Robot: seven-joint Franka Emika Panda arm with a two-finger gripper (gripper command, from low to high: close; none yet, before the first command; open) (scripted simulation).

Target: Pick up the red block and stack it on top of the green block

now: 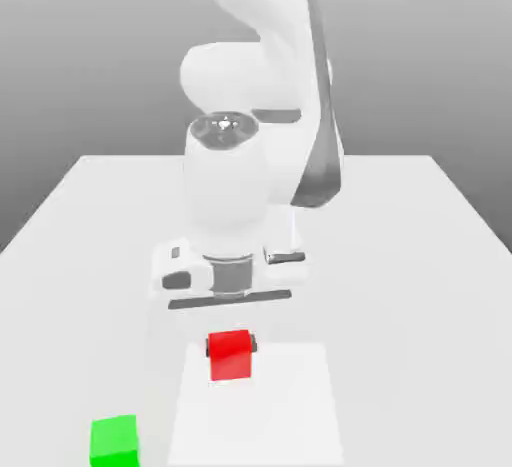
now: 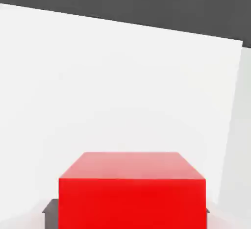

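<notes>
The red block (image 1: 230, 355) is gripped between the fingertips (image 1: 254, 343) of the tool (image 1: 231, 345), at the near part of the desk (image 1: 400, 305). The green block (image 1: 115, 442) is seen well apart from it, toward the exterior view's left and lower edge.

Red block (image 1: 230, 355), upright between fingertips (image 1: 253, 343); green block (image 1: 115, 442), apart, exterior view's left
</notes>
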